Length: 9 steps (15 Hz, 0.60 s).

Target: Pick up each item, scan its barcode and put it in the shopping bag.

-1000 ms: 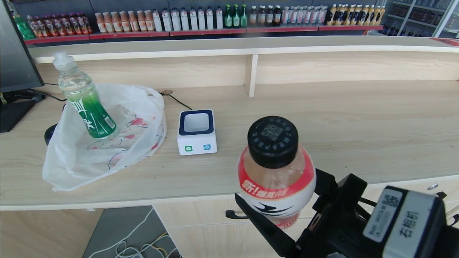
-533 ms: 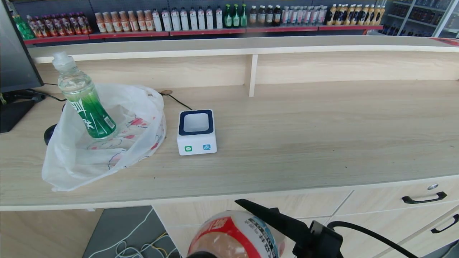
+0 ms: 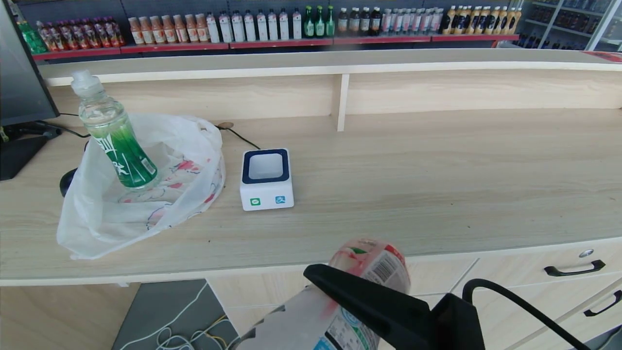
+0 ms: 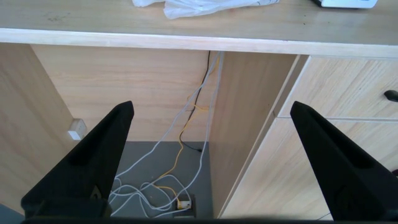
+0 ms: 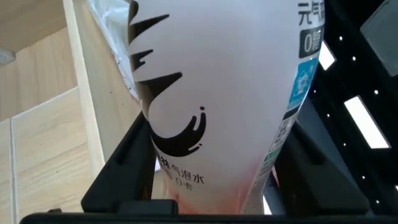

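The sparkling-water bottle (image 3: 371,260) is held in the air, tilted, low at the front edge of the counter (image 3: 437,184) and just off it. It is clamped between the two fingers of the right gripper (image 5: 217,130), which is closed on the bottle's body. A barcode patch (image 3: 386,267) is seen on the label near the end that points toward the counter.

The scanner (image 3: 267,179) sits on the counter beyond and to the left of the bottle, well apart from it, with its window facing up. The shopping bag (image 3: 97,228) lies spread on the counter left of the scanner. A green bottle (image 3: 119,146) stands upright on it, so that item is judged done.

Step in hand, as judged: pickup is finished and the scan is not yet done. The next move calls for the bottle to be carried up over the scanner with the barcode turned down to the window. After that it goes left, into the bag.

The left gripper (image 4: 211,106) hangs below the counter edge in front of the cabinet, spread wide, with nothing in it.

Counted:
- Two task bottles, one held and one on the bag.
- One scanner.
- One bag.
- Two grippers.

The bottles on the back shelves were not counted.
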Tool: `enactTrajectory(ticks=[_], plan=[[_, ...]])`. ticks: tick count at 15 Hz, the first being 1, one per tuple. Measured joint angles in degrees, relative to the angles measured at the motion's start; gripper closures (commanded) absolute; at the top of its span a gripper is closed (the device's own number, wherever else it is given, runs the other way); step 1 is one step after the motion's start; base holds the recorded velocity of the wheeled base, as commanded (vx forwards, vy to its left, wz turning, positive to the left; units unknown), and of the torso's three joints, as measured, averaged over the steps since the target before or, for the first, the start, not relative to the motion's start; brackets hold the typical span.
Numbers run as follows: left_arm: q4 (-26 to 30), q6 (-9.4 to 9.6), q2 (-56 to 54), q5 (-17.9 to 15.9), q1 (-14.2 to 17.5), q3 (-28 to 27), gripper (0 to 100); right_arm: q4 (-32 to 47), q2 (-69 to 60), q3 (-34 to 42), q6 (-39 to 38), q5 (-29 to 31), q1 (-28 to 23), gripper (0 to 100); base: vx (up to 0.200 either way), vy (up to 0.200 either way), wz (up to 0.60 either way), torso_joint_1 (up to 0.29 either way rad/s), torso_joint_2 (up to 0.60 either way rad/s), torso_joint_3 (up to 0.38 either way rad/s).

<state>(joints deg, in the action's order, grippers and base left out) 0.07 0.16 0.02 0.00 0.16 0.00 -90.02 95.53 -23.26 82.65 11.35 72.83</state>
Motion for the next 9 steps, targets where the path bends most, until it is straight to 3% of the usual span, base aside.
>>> enactTrajectory(ticks=[4,9], plan=[[0.02,0.00,0.00,0.00,0.02,0.00,0,0.07,0.04,-1.66,14.37,0.00,-0.83,100,0.000,0.000,0.00,0.000,0.00,0.000],[0.02,0.00,0.00,-0.02,-0.02,0.00,0,0.07,-0.62,-2.86,21.55,-2.22,-0.87,100,0.000,0.000,0.00,0.000,0.00,0.000]])
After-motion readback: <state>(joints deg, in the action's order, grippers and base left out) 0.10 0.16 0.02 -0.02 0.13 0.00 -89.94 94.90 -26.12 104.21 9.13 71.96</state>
